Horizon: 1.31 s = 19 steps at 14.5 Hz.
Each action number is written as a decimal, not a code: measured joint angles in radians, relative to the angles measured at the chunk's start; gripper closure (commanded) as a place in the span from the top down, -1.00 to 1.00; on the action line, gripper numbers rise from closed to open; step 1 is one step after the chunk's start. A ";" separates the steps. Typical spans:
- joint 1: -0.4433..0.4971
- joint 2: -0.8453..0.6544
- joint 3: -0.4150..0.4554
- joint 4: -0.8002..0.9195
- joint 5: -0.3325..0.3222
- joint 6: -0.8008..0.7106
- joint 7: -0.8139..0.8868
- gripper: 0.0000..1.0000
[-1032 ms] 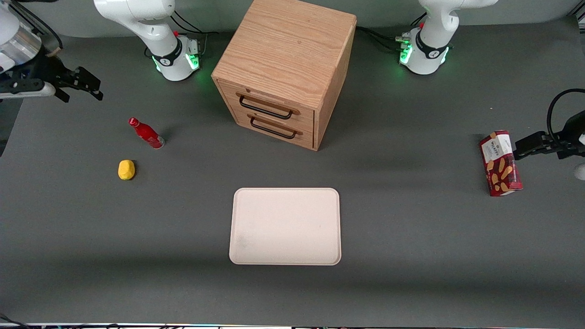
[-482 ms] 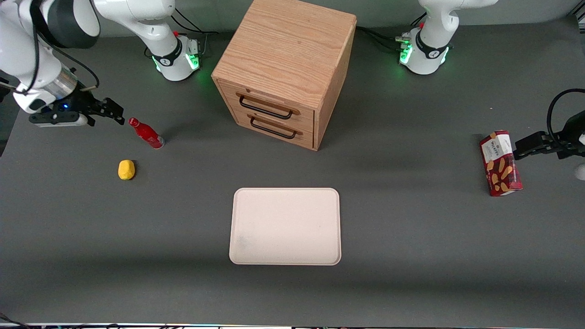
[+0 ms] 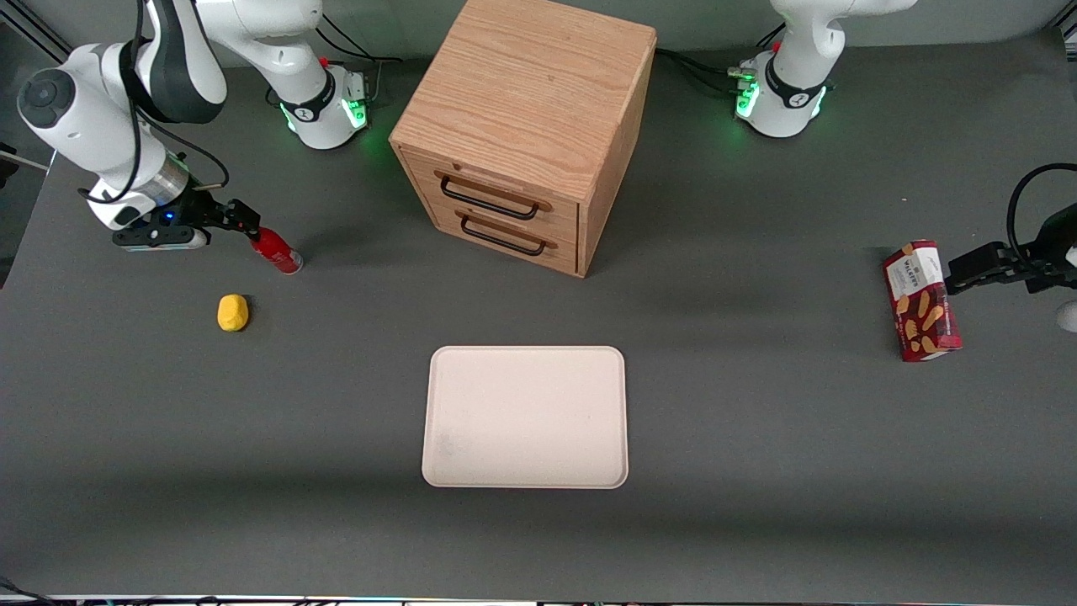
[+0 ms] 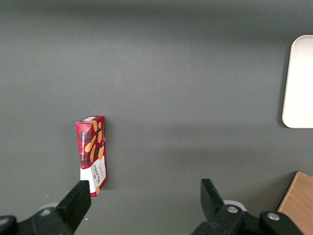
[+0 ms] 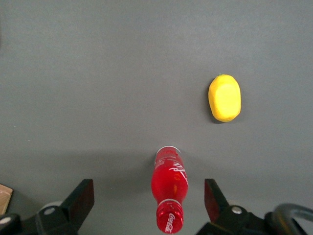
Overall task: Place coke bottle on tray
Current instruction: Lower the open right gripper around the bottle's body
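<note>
Now | coke bottle (image 5: pixel 169 193) slim, red (capped), upright | hand (image 5: pixel 149 198) spread wide above it

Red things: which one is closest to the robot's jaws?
The coke bottle. It stands below the open jaws of the gripper, near the yellow lump. The other red thing, the biscuit box, lies toward the parked arm's end of the table.
</note>
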 measured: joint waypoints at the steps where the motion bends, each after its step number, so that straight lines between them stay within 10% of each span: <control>1: 0.000 0.000 0.000 -0.018 0.000 0.010 0.000 1.00; 17: 0.000 0.009 -0.037 -0.121 -0.011 0.046 -0.001 1.00; 19: 0.000 0.009 -0.037 -0.121 -0.011 0.046 -0.001 0.74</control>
